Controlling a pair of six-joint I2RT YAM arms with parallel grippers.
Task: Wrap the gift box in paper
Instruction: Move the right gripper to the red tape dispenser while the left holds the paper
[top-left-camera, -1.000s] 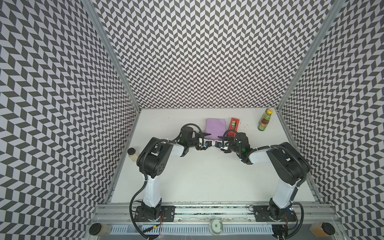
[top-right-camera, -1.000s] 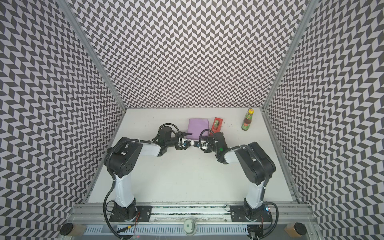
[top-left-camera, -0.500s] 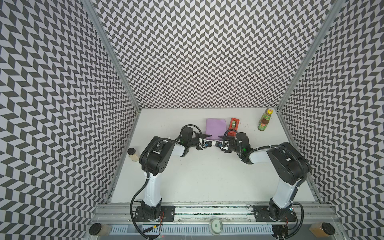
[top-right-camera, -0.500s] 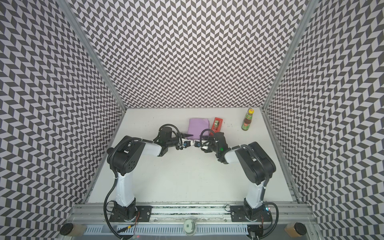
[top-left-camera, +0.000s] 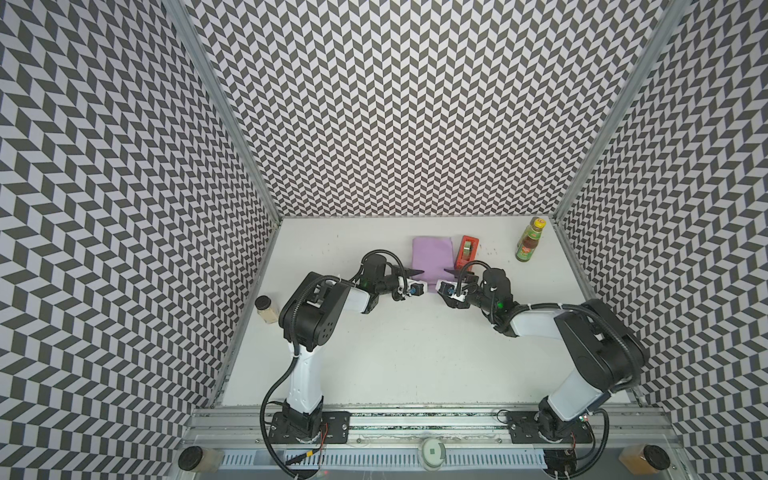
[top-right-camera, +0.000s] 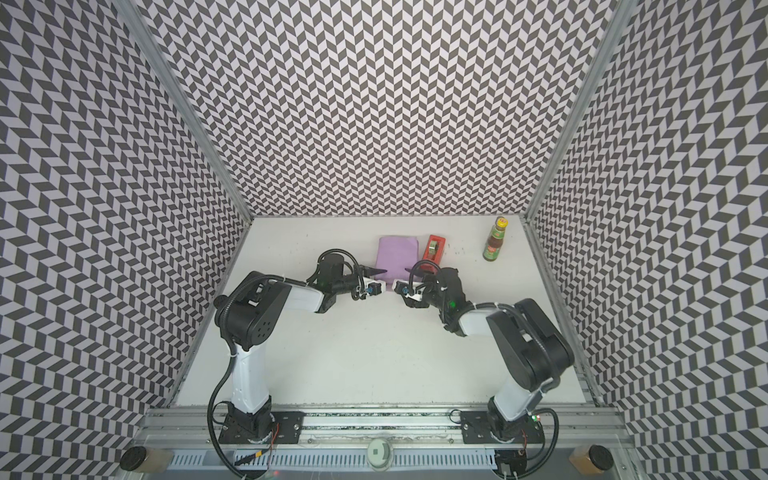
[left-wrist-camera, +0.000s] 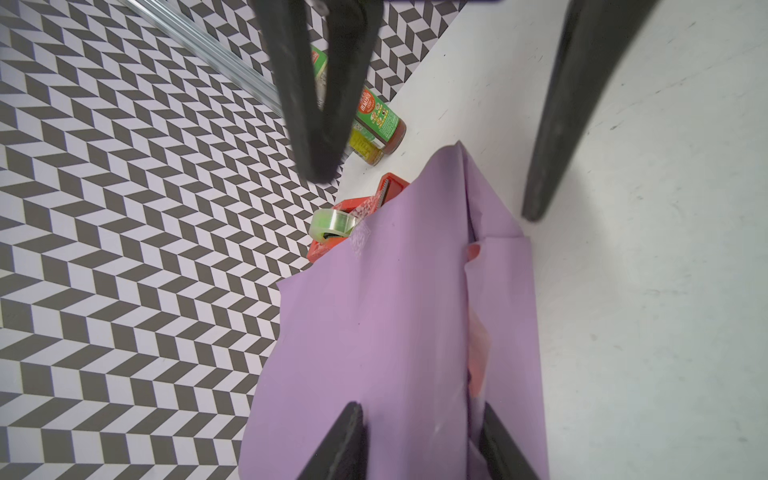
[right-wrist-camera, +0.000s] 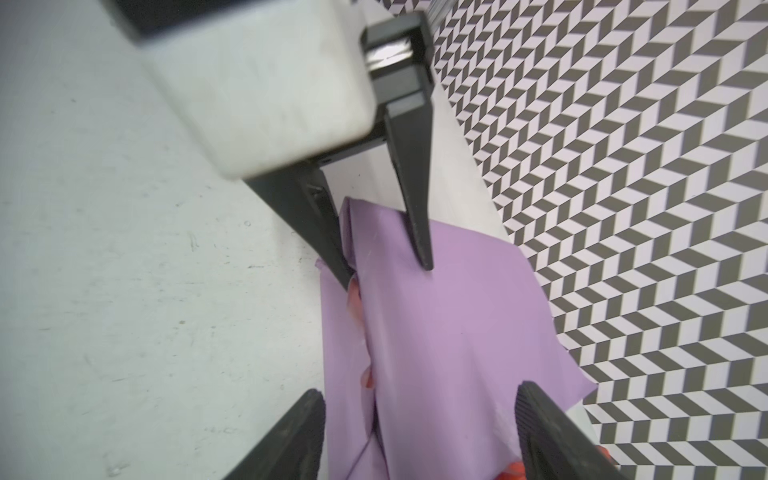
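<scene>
Left wrist view first: the paper (left-wrist-camera: 386, 332) is seen folded lilac side out into a flat parcel. The gift box is hidden inside it, with none of its faces visible. Pale pink from the sheet's other face is glimpsed along the loose seam on one long side. The left gripper (left-wrist-camera: 424, 436) is set astride that seam edge, one finger on the lilac top and the other down at the seam. A gap is seen between the jaws, and whether the fold is pinched cannot be told.

At the parcel's far end the right gripper (left-wrist-camera: 426, 195) is seen released, jaws spread wide. One tip is well above the table (top-left-camera: 395, 353) just beside the parcel's corner, and the other is held clear of the paper. From the right wrist view the same spread is confirmed, the parcel's near end lying between the two open fingers.

Now both top views: the parcel is found toward 12 o'clock from the table's middle. A red tape dispenser (top-left-camera: 467, 251) is placed just beside it at 3 o'clock. A sauce bottle (top-left-camera: 528, 241) is stood upright farther out, near the 2 o'clock corner of the table. The left gripper is placed at the parcel's 7 o'clock corner, the right gripper at its 5 o'clock corner. A small jar (top-left-camera: 267, 309) is seen at the table's 9 o'clock edge, well apart from the rest.
</scene>
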